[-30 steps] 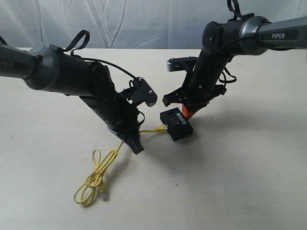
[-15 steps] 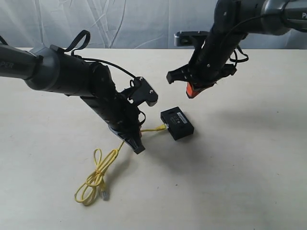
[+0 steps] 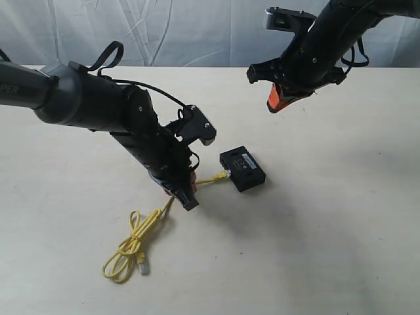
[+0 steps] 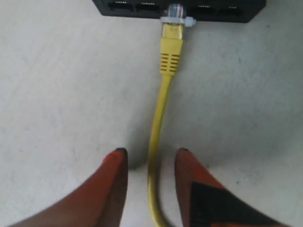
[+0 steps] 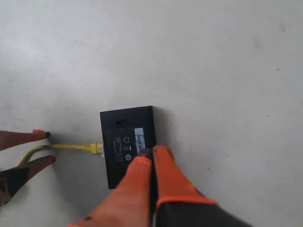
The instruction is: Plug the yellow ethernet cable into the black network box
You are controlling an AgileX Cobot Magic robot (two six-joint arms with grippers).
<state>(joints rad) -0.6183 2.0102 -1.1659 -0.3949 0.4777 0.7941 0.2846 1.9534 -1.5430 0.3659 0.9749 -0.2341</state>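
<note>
Though slack, yellow cable (image 4: 165,94) in box (image 4: 137,6).

- The network box (image 3: 242,168) is lying on the table (image 3: 341,236), just ahead of the left pincer (image 3: 187,197).
- The ethernet cable (image 4: 163,104) is running between that pincer's spread fingers, its plug sitting in a port on the box's near side.
- Its tied loops are lying on the table behind the left pincer.
- The right pincer (image 3: 274,105) is hanging above the table, well apart from the box.

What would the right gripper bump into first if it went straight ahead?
Probably the black box: the right gripper, raised and shut, points down at its edge, though depth is hard to judge.
</note>
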